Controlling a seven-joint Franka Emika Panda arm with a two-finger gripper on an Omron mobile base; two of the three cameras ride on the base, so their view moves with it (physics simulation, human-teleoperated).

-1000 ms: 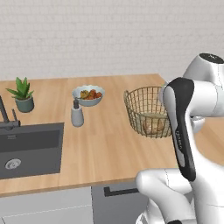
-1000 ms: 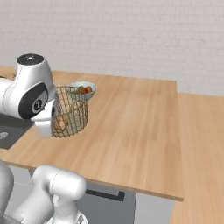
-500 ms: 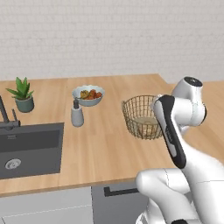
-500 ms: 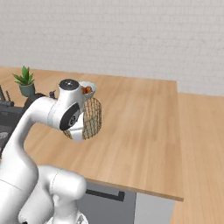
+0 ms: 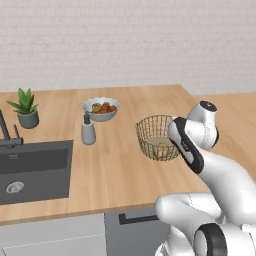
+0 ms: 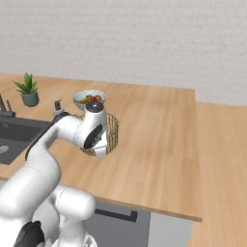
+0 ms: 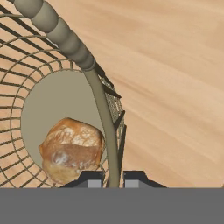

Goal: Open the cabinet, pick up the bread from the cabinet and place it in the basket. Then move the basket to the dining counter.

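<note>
The tan wire basket (image 5: 156, 139) is down at the dining counter (image 5: 120, 172), right of the sink; whether its base touches the wood I cannot tell. The golden-brown bread (image 7: 72, 151) lies on the basket's flat base. My gripper (image 7: 113, 180) is shut on the basket's rim wire (image 7: 107, 131) at its near side, one fingertip (image 7: 89, 180) inside the mesh and the other outside. From the right base view, the hand (image 6: 99, 144) covers most of the basket (image 6: 113, 137). The cabinet is out of view.
A dark sink (image 5: 30, 170) is set in the counter at the left, with a potted plant (image 5: 25, 107) behind it. A grey dispenser (image 5: 88, 131) and a white fruit bowl (image 5: 101, 107) stand left of the basket. The counter's front edge (image 6: 144, 205) is near.
The arm has folded down and carried the basket lower and a little to the left. The bread stays inside it.
</note>
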